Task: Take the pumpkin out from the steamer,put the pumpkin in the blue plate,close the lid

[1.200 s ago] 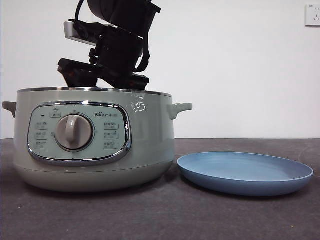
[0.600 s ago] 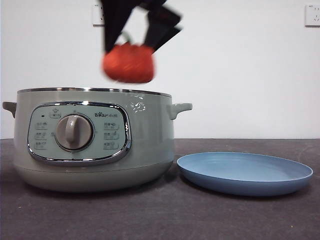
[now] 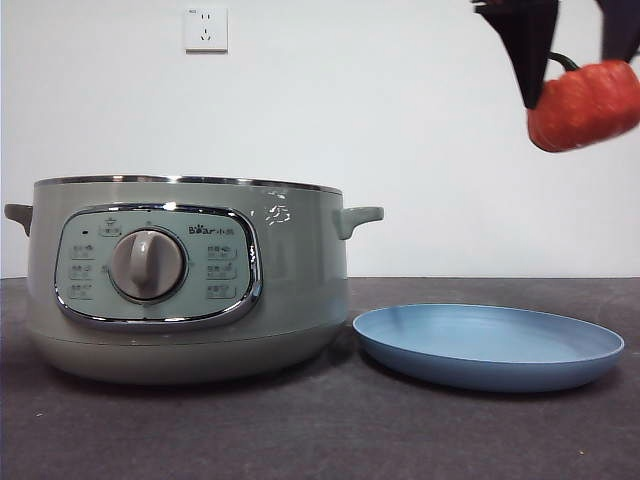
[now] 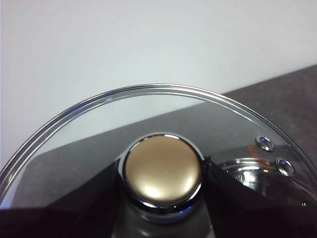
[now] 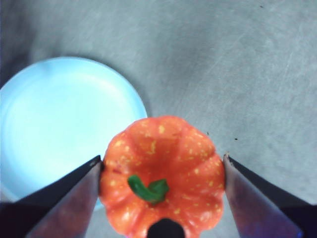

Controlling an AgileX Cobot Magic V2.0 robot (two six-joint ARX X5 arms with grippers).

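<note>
High at the front view's right edge, my right gripper (image 3: 575, 60) is shut on the orange-red pumpkin (image 3: 585, 105), which hangs well above the blue plate (image 3: 490, 345). From the right wrist camera, the pumpkin (image 5: 161, 171) with its green stem sits clamped between both jaws, partly over the plate's (image 5: 59, 129) rim. The sage-green steamer (image 3: 185, 280) stands uncovered on the left. My left gripper (image 4: 161, 173) is shut on the knob of the glass lid (image 4: 89, 124), held out of the front view.
The dark tabletop (image 3: 330, 430) runs in front of the pot and the plate. A white wall with a socket (image 3: 205, 28) stands behind. The plate lies just right of the steamer, almost touching its base.
The right gripper rose out of the steamer with the pumpkin and carried it rightward, from above the pot to high over the plate's right side.
</note>
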